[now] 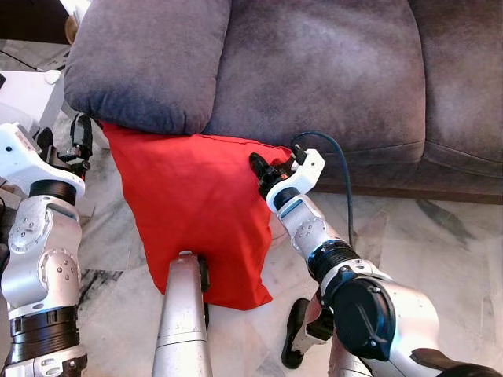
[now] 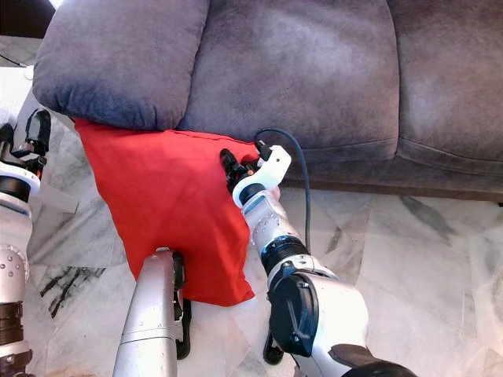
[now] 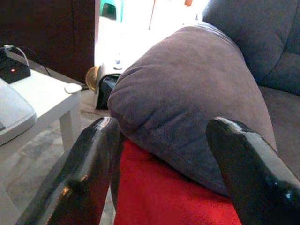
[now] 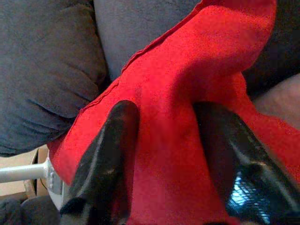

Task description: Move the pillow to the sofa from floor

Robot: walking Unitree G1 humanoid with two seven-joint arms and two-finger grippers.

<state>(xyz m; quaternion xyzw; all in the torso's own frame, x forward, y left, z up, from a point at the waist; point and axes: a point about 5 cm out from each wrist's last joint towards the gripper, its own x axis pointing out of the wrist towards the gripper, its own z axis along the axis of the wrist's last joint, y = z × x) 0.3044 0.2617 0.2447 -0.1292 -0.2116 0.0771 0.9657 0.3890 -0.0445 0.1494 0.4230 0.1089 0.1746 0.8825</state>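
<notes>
Left gripper (image 1: 78,141): fingers spread apart, holding nothing, hovering beside the pillow's far-left corner under the sofa arm.
Pillow (image 1: 192,220): red, leaning on the sofa (image 1: 330,78) front, its near edge on the floor (image 1: 424,251).
Right gripper (image 4: 168,154): fingers open around the cloth at the pillow's far-right corner.
Risk: a one-corner grip may let the cloth slip or the pillow swing; its top tucked under the arm cushion could snag when lifted.
</notes>
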